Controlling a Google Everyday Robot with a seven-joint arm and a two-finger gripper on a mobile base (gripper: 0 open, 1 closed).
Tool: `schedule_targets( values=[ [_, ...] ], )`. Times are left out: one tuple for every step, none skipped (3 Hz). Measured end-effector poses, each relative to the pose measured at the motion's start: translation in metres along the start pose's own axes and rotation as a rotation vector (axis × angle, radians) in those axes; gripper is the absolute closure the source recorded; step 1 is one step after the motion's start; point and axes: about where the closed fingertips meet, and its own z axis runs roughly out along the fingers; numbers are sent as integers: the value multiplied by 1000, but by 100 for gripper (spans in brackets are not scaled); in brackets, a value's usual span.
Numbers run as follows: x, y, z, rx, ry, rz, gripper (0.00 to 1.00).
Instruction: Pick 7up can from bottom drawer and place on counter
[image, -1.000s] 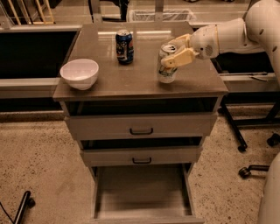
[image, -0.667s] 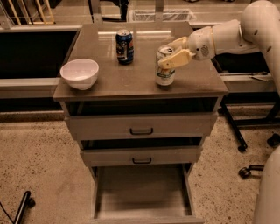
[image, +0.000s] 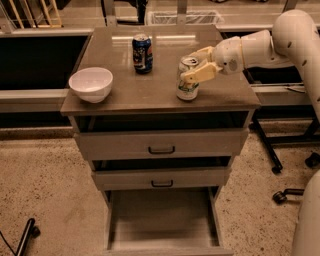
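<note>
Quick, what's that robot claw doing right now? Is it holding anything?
Gripper: opening around the 7up can, which stands upright on the counter.

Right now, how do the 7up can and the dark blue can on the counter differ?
The 7up can is pale and silvery; the dark blue can is dark. The 7up can stands toward the counter's right, the dark blue can farther back, near the middle. The pincer is at the 7up can's upper part; nothing touches the dark blue can. Both stand upright.
</note>
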Motion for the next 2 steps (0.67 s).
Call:
schedule_targets(
  values=[
    [-1,0,1,-3,-1,-17,17],
    [-4,0,0,-10,-14,-35,0]
  ],
)
